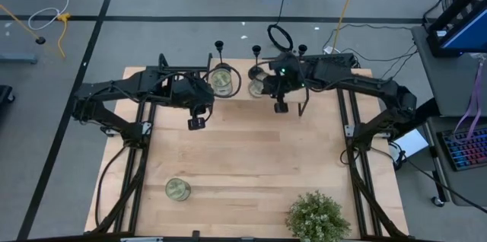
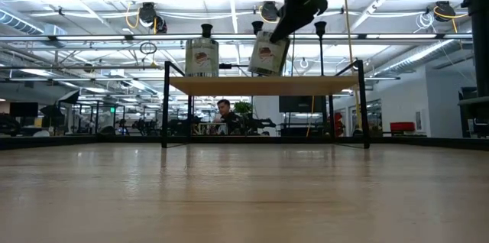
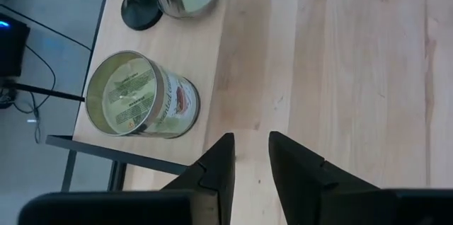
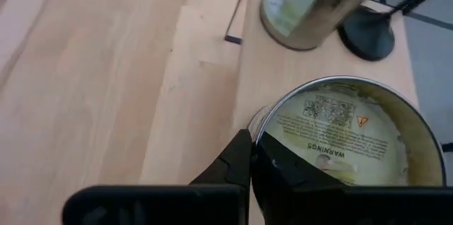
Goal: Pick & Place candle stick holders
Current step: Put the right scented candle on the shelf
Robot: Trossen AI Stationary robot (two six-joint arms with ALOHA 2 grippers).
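Note:
Three black candle stick holders [image 1: 219, 46] [image 1: 256, 50] [image 1: 302, 48] stand by their round bases along the far edge of a raised shelf [image 2: 229, 85]. They also show in the low view [image 2: 206, 29] [image 2: 257, 27] [image 2: 320, 27]. My right gripper [image 1: 264, 88] is shut on a glass candle jar [image 2: 267, 53] over the shelf. My left gripper [image 1: 207, 97] hovers slightly open and empty over the table, just near of a second jar [image 3: 141, 96] that stands on the shelf. My right gripper holds the candle jar by its top rim [image 4: 258, 129]. It comes from above, slanting from the table's right. One finger [image 4: 237, 163] lies outside the glass wall and the other lies over the labelled top. The jar hangs tilted; whether its lower edge [image 2: 258, 72] touches the shelf, I cannot tell.
A third candle jar [image 1: 177, 189] stands on the table near the front left. A leafy potted plant [image 1: 317, 215] stands at the front right. The shelf's black frame legs [image 2: 165, 105] stand at the table's far side. Bare wood lies in the table's middle.

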